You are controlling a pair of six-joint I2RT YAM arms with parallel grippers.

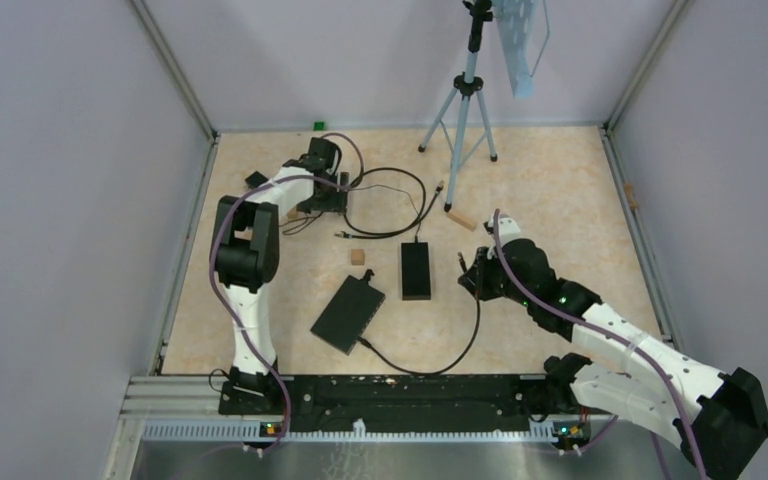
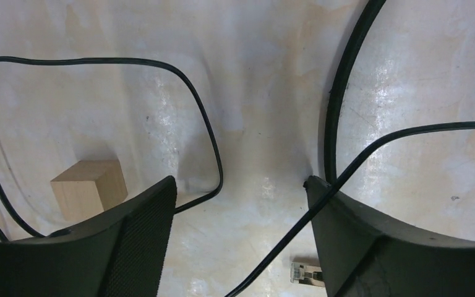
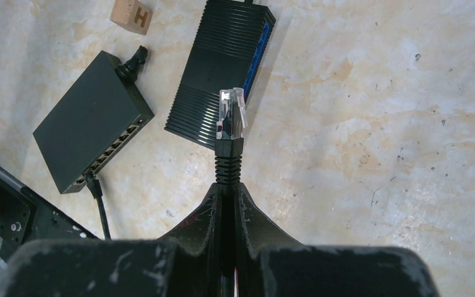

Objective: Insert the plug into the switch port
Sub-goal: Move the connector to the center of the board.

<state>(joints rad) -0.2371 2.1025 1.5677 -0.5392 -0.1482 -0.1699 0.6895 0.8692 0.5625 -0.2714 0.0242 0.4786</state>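
Only the pickup is done — right tool [image 3: 228, 192] clamps the clear-tipped black cable plug [image 3: 230, 114], well apart from the flat black switch box [image 3: 89, 133]; left tool [image 2: 240, 185] gapes wide, empty

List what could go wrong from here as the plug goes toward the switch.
1. The right claw pinches only the boot, so the clear plug sticking out ahead may twist on contact.
2. The switch lies loose and angled; the left claw is open over cable loops, not bracing it, so a push may slide it.
3. The ribbed black box sits between plug and switch and could be bumped.
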